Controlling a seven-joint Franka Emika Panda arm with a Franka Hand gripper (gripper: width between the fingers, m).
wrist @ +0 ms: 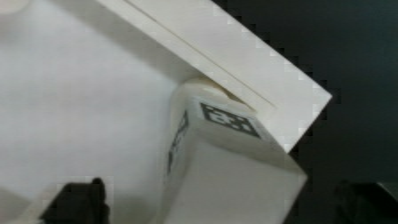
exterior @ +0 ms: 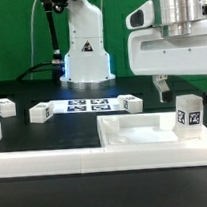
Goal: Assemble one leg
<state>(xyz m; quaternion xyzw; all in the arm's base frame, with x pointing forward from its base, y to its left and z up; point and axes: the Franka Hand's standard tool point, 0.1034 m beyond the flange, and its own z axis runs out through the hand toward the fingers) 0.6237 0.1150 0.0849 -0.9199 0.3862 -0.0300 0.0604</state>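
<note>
Over the exterior view's right side of the black table, the gripper is hanging just above the leg; its jaws are standing wide apart, one finger on either side of the post, and they are gripping nothing. The leg is standing upright inside the white tray, toward that tray's end at the exterior view's right, its black-and-white tag facing the camera.

From the wrist view, the leg is sitting between the two dark fingertips, with clear space showing on both sides; it is resting close against the tray's raised rim, though whether it is actually touching the rim I cannot tell.

Behind the tray, the marker board is lying flat on the table; three more white posts are lying near it, one just beside its end at the exterior view's right, two others well apart toward the exterior view's left.
</note>
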